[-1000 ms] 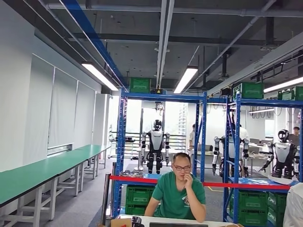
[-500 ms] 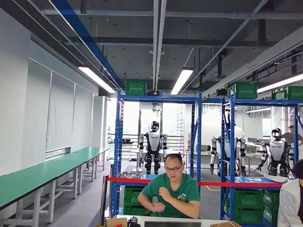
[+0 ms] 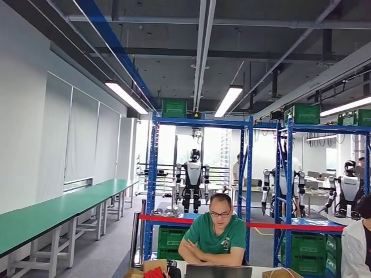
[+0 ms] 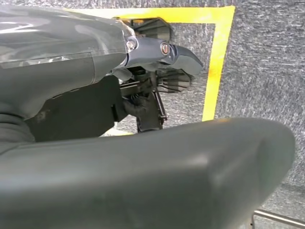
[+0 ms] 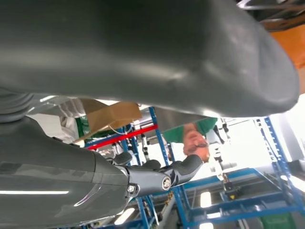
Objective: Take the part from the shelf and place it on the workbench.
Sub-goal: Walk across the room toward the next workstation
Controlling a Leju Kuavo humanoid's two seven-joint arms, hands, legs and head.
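1. Head view is looking across a workshop hall; blue shelf racks (image 3: 200, 174) are standing in the middle distance, with green crates (image 3: 171, 242) sitting on the low levels and more green crates (image 3: 174, 107) on top.
2. A red tape barrier (image 3: 262, 225) is running left to right in front of the racks.
3. A person in a green shirt (image 3: 215, 234) is sitting at the near table, arms folded on it, behind a laptop (image 3: 218, 271).
4. A cardboard box (image 3: 146, 270) is sitting at the near left of that table; another person in white (image 3: 356, 246) is at the far right edge.
5. Green-topped workbenches (image 3: 52, 211) are running along the left wall, near to far.
6. Other humanoid robots (image 3: 193, 178) are standing behind the racks.
7. Left hand (image 4: 154, 52) is hanging over grey floor with a yellow tape line (image 4: 216, 57); fingers are lying loosely extended, holding nothing.
8. Right hand (image 5: 162, 174) is raised with fingers extended, nothing in them.
9. The part: cannot tell where it is, so neither its direction nor its long axis can be told.
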